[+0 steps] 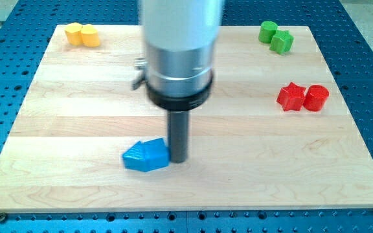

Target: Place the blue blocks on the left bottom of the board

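Blue blocks [146, 156] sit as one small cluster on our wooden tabletop [76, 129], low and a little toward the view's left of its middle; their separate shapes run together, so we cannot tell them apart. Our tip [179, 160] touches the cluster's right edge, with the dark rod rising straight from it into the wide silver and black arm body [180, 58] that hides the tabletop's top middle. We carry no jaws, only this rod, so nothing is spread or pinched.

Measured from the blue cluster, the other blocks lie well apart. Up toward the view's top left corner are two yellow blocks [82, 34], touching each other. Up toward the top right corner are two green blocks [276, 36], also touching. To the right and somewhat above the cluster stand a red star-shaped block [292, 97] and a red cylinder [316, 98], side by side and in contact. A blue perforated base [5, 39] surrounds the tabletop.
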### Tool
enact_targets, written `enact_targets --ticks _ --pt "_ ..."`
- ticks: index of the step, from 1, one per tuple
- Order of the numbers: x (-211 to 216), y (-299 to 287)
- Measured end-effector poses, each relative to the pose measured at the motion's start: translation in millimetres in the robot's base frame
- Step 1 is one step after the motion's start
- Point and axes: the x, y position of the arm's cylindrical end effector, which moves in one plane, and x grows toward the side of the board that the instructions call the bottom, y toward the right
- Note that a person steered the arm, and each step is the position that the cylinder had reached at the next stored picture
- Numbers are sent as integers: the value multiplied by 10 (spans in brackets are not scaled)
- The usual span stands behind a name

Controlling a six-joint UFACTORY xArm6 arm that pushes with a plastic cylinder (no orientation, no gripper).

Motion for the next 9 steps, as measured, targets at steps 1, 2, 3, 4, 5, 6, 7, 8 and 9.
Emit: enact_targets --ticks 1,2,3,4,5,6,7,8,9 --pt "37 -456" --pt "-64 -689" --pt "-141 -844" --pt "-141 -775" --pt "58 -721" --pt "172 -1039" --pt "301 -1430" --pt "470 -1407" --pt "470 -1456"
